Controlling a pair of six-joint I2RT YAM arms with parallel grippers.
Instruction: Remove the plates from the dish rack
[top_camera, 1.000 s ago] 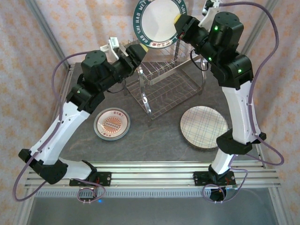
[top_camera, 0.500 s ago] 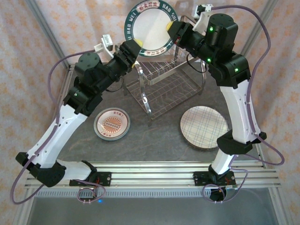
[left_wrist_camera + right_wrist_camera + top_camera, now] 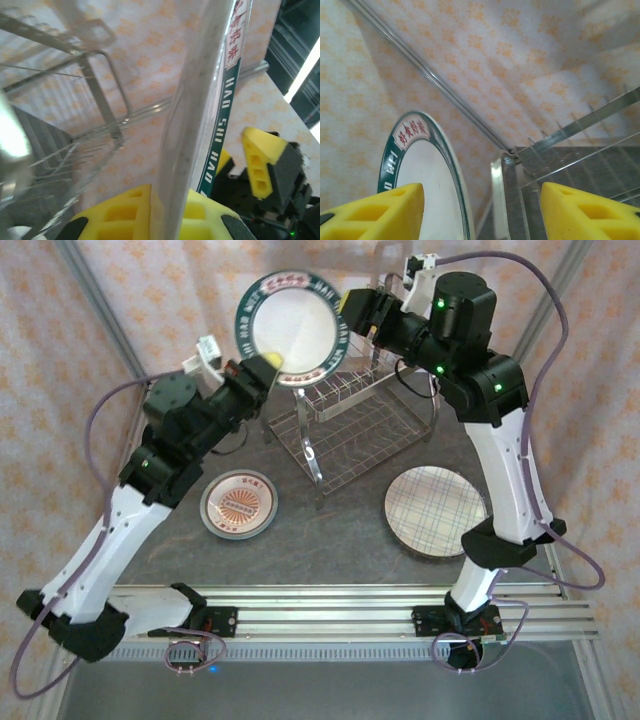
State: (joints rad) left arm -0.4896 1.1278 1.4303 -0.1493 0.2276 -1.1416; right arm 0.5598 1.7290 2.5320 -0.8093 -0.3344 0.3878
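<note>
High above the rear left corner of the dish rack (image 3: pixel 350 420), the lettered plate (image 3: pixel 291 330) hangs in the air, clear of the wires. It is white with a dark green rim bearing pale letters and a red patch of characters at the top. It stands nearly on edge, with its face turned toward the top camera.

The left tool (image 3: pixel 268 362) is clamped on the plate's lower rim. In the left wrist view its yellow pads (image 3: pixel 125 212) press against both sides of the plate's edge (image 3: pixel 200 115), which rises steeply between them.

The right tool (image 3: pixel 352 312) sits just beside the plate's right rim with its jaws spread wide and nothing gripped. In the right wrist view, the plate's rim (image 3: pixel 425 190) lies close to one yellow pad (image 3: pixel 370 210) and well apart from the other. The rack's wires (image 3: pixel 560 165) run below them.

The rack stands at the middle rear of the dark bench (image 3: pixel 330 530). On the bench in front of it lie the small printed plate (image 3: pixel 238 504), with a red-orange centre, to the left and the plaid plate (image 3: pixel 435 510) to the right. Both lie flat and well apart from each other.
</note>
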